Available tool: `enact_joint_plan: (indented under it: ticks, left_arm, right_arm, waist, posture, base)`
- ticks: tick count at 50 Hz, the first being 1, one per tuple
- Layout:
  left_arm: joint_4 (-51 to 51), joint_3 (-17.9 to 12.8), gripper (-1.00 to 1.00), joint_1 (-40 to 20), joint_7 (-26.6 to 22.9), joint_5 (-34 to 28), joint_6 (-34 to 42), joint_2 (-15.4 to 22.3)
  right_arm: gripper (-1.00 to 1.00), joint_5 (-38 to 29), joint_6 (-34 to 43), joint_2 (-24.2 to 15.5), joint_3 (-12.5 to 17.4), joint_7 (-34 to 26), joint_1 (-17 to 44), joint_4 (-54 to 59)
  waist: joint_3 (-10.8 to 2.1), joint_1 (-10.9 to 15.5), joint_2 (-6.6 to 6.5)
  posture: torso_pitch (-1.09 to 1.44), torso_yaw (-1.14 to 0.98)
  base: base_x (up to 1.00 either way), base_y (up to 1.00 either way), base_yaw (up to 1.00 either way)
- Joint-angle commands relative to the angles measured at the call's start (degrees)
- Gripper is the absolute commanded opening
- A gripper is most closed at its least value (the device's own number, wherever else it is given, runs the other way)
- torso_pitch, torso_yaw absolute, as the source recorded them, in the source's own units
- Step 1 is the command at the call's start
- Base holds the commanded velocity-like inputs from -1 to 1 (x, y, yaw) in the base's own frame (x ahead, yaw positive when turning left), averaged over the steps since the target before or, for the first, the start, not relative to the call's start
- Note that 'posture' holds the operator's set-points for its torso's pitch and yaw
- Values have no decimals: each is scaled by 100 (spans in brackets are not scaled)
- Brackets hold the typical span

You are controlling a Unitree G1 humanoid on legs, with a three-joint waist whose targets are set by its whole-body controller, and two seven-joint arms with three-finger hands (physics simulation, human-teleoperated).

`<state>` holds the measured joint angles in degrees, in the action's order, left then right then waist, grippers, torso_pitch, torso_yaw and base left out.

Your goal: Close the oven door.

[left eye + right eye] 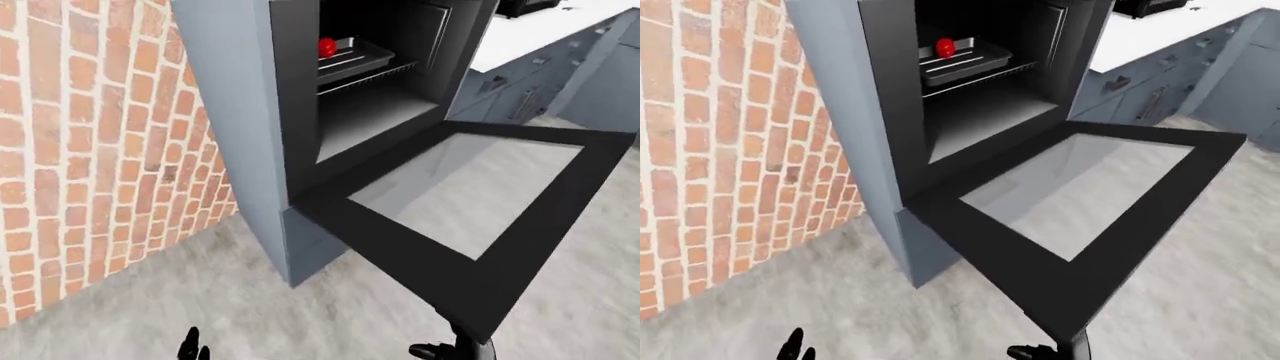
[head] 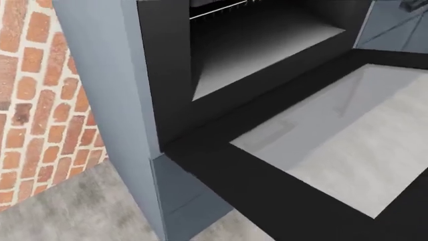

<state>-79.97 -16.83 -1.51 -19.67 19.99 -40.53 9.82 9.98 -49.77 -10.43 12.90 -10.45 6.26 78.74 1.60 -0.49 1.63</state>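
Observation:
The black oven door [image 1: 400, 244] hangs fully open, lying flat with its glass pane [image 1: 470, 187] facing up. Behind it the dark oven cavity [image 1: 370, 112] holds a metal tray [image 1: 355, 58] on a rack, with a small red object [image 1: 327, 47] on it. The head view shows the door's hinge edge [image 2: 221, 170] close up. Only the fingertips of my left hand [image 1: 193, 346] show at the bottom edge, left of the door. My right hand [image 1: 445, 349] shows at the bottom edge, just below the door's near corner. Neither hand's grip is readable.
The oven sits in a tall grey cabinet [image 1: 230, 112] beside a brick wall [image 1: 90, 150] on the left. A white counter [image 1: 540, 30] over grey drawers [image 1: 520, 86] runs at the upper right. Grey floor [image 1: 150, 300] lies below.

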Motion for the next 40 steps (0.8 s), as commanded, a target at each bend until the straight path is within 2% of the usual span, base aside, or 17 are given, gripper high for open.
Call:
enact_joint_plan:
  ticks: [1, 4, 5, 6, 7, 8, 10, 19, 21, 22, 23, 24, 26, 29, 37, 39, 40]
  left_arm:
    - [79, -7, 100, -38, -32, 2, -110, 26]
    - [80, -6, 100, -45, -24, -1, -105, 23]
    - [81, -5, 100, -46, -24, 0, -105, 22]
    - [81, -8, 100, -43, -29, 3, -107, 24]
    - [79, -9, 100, -42, -34, 3, -108, 27]
    - [79, -8, 100, -39, -29, 1, -109, 24]
    - [80, -6, 100, -40, -25, -1, -109, 24]
    - [79, -8, 100, -30, -30, -2, -116, 21]
    - [78, -4, 100, -27, -26, -8, -120, 20]
    - [80, -6, 100, -28, -29, -5, -120, 19]
    - [82, 0, 100, -21, -23, -8, -130, 10]
    - [83, 5, 100, -18, -16, -9, -134, 5]
    - [85, 9, 100, -18, -15, -6, -137, 4]
    - [83, 16, 100, -20, -9, -6, -137, -1]
    - [81, 7, 100, -25, -26, 1, -125, 14]
    - [78, -4, 100, -32, -42, 7, -115, 24]
    - [80, -1, 100, -33, -36, 3, -115, 21]
  right_arm:
    - [100, 52, -137, -81, 31, -1, 40, -93]
    - [100, 70, -121, -82, 28, -16, 47, -99]
    - [100, 69, -117, -83, 22, -18, 49, -100]
    - [100, 82, -115, -82, 26, -29, 50, -101]
    - [100, 90, -117, -81, 26, -41, 47, -102]
    - [100, 90, -117, -82, 22, -42, 45, -97]
    - [100, 99, -108, -79, 21, -62, 46, -97]
    - [100, 110, -108, -62, 11, -82, 31, -96]
    - [100, 110, -110, -57, 7, -87, 31, -97]
    - [100, 109, -111, -56, 5, -84, 32, -97]
    - [100, 113, -110, -56, 6, -91, 27, -97]
    - [100, 110, -114, -58, 4, -84, 24, -96]
    - [100, 110, -112, -55, 2, -84, 25, -97]
    - [100, 114, -106, -52, 1, -91, 23, -97]
    - [100, 145, -110, -49, 21, -89, 36, -100]
    - [100, 141, -105, -53, 13, -89, 52, -102]
    - [100, 170, -96, -56, 29, -115, 62, -104]
  waist:
    - [-59, -20, -6]
    - [-78, -74, 246]
    - [-115, -115, 394]
    - [-199, -184, 622]
    - [-87, -192, 302]
    - [-147, -196, 313]
    - [-188, -212, 211]
    - [0, 3, -176]
    - [11, 36, -341]
    - [-8, 52, -481]
    - [-84, 101, -709]
    - [0, 137, -448]
    - [-24, 74, -531]
    - [-56, 55, -431]
    - [-44, 20, 6]
    - [104, 102, 158]
    - [107, 124, 284]
  posture:
    - [0, 0]
    - [0, 0]
    - [0, 0]
    - [0, 0]
    - [0, 0]
    - [0, 0]
    - [0, 0]
    - [0, 0]
    - [0, 0]
    - [0, 0]
    - [0, 0]
    - [0, 0]
    - [0, 0]
    - [0, 0]
    - [0, 0]
    - [0, 0]
    - [0, 0]
  base:
    - [-22, 0, -52]
    - [-22, 0, -51]
    - [-22, 0, -52]
    - [-23, 0, -52]
    - [-22, 0, -52]
    - [-22, 0, -51]
    - [-22, 0, -52]
    - [-22, 0, -51]
    - [-22, 0, -52]
    - [-23, 0, -51]
    - [-22, 0, -52]
    - [-22, 0, -51]
    - [-23, 0, -52]
    - [-23, 0, -51]
    - [-23, 0, -49]
    - [0, 0, 0]
    - [0, 0, 0]
